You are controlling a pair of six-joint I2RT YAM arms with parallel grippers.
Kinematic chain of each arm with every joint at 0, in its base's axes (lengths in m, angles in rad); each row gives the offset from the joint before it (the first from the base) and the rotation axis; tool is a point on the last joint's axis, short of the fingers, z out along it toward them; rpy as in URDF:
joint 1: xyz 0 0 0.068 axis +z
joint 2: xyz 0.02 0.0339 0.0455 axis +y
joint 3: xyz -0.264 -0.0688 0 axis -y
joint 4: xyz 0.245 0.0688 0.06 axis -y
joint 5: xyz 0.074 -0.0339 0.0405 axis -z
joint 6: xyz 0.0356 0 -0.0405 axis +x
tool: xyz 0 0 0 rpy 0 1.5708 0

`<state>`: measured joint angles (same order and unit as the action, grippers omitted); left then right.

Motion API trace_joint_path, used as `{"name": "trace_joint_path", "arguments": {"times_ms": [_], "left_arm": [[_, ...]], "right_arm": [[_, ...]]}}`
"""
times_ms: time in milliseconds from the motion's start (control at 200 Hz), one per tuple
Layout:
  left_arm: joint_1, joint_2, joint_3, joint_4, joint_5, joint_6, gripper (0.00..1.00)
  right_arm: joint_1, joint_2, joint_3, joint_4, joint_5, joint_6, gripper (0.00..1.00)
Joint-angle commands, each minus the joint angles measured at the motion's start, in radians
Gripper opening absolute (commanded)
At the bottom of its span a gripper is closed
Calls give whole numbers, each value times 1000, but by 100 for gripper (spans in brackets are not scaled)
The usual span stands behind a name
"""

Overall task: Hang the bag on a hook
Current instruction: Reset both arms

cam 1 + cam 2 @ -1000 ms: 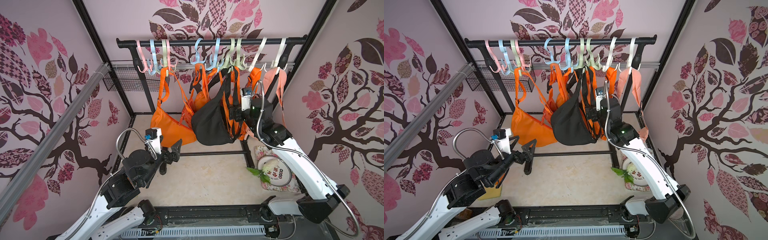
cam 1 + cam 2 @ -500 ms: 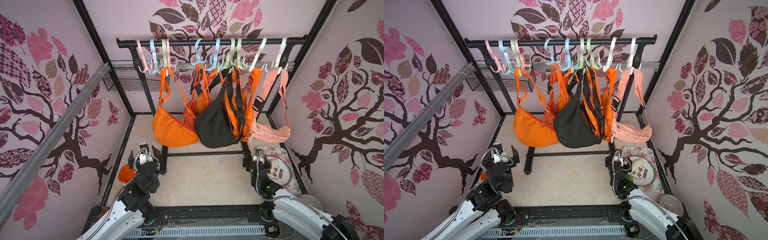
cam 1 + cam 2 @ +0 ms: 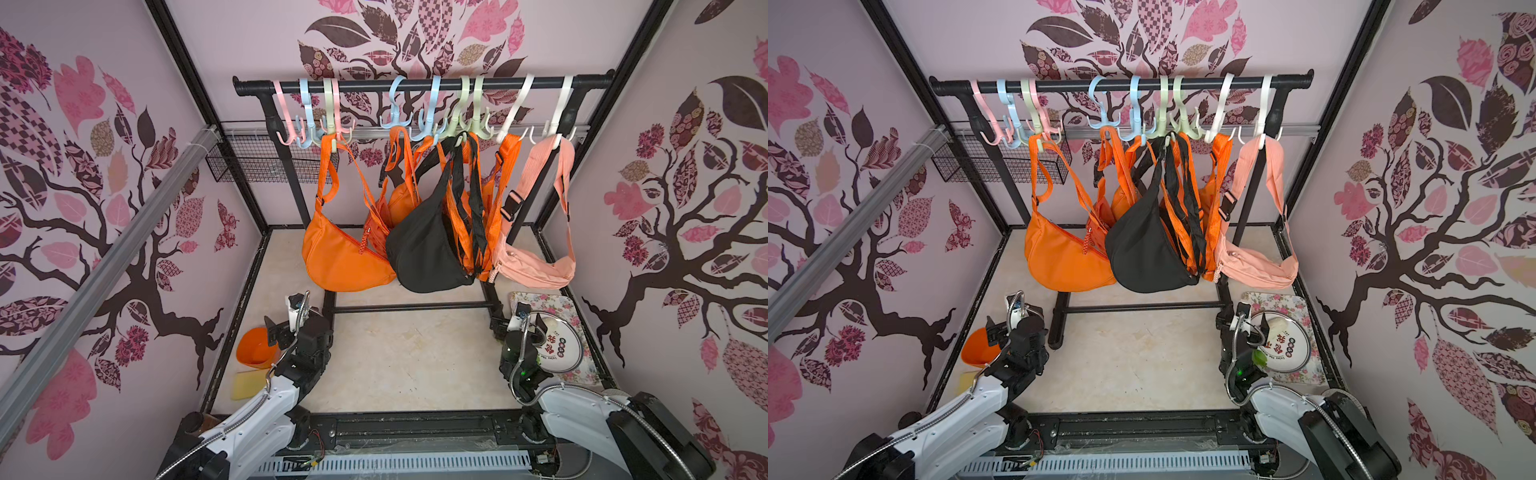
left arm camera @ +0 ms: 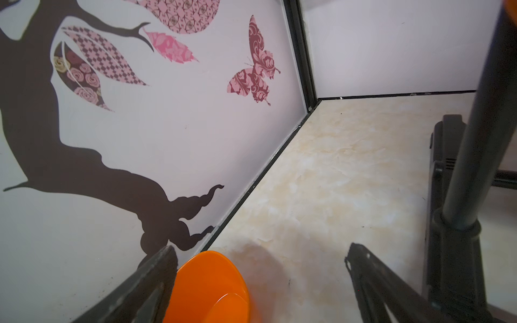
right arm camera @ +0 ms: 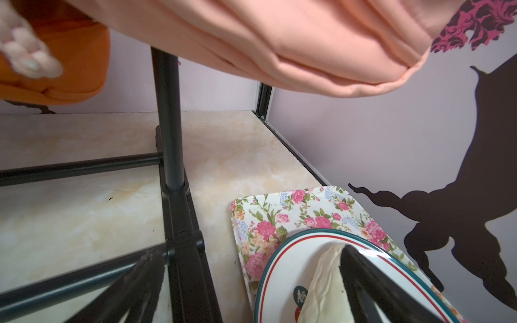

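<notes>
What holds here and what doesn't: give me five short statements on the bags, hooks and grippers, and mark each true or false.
1. The pink bag hangs from a white hook. True.
2. The black bag lies on the floor. False: it hangs from the rail among orange bags.
3. The left gripper and right gripper are open and empty. True.
4. The orange bowl sits on the floral tray. False: it stands on the floor beside the left gripper; the tray holds a plate.
5. Every hook carries a bag. False: the pink hook at the rail's end hangs empty.
</notes>
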<state>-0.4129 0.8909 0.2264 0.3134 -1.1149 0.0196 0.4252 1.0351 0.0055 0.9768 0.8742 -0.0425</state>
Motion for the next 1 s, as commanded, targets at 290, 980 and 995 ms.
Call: {"name": "trace_joint_path", "arguments": {"times_ms": [290, 980, 995], "left_arm": [[202, 99, -88, 348, 331, -24, 98], [522, 717, 77, 807, 1144, -112, 97], [522, 713, 83, 794, 1151, -111, 97]], "right_arm": [[-214, 413, 9, 608, -267, 71, 100], [-302, 531, 267, 218, -473, 103, 100], [-305, 530, 269, 214, -477, 105, 100]]}}
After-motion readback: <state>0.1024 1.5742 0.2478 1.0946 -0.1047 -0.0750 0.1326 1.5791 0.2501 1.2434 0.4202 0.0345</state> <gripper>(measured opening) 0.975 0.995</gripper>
